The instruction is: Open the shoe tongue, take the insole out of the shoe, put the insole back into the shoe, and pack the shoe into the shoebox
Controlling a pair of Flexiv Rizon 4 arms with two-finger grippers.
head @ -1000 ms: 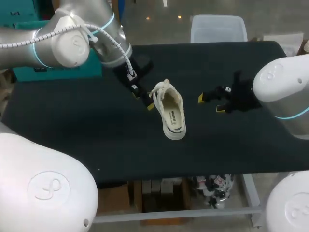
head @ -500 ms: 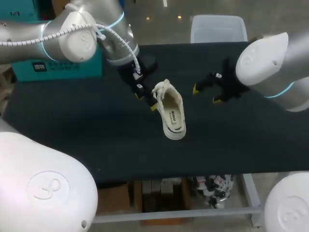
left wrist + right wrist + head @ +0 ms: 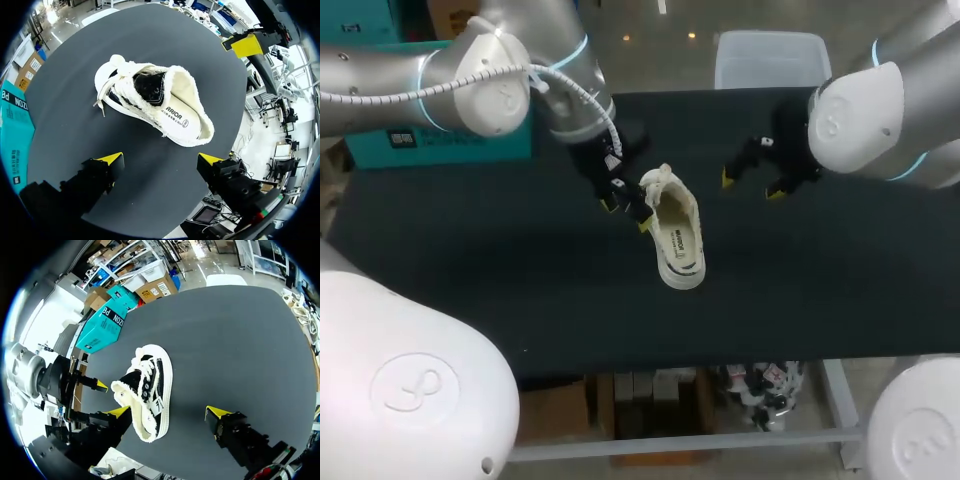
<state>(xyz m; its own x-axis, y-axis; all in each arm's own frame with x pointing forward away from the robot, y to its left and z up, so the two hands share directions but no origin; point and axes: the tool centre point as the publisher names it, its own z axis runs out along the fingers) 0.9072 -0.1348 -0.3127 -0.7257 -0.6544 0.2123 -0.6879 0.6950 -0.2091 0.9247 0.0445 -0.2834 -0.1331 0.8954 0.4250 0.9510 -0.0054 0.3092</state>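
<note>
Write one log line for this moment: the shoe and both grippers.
shoe: on table, insole inside | left gripper: open, beside toe end, no grasp | right gripper: open, apart from shoe

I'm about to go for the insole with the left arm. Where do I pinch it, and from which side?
Probably the heel end of the insole, coming down from above. The shoe stands on its sole, mouth up, so that end lies bare, while the toe end runs under the laces. The left gripper is open.
</note>
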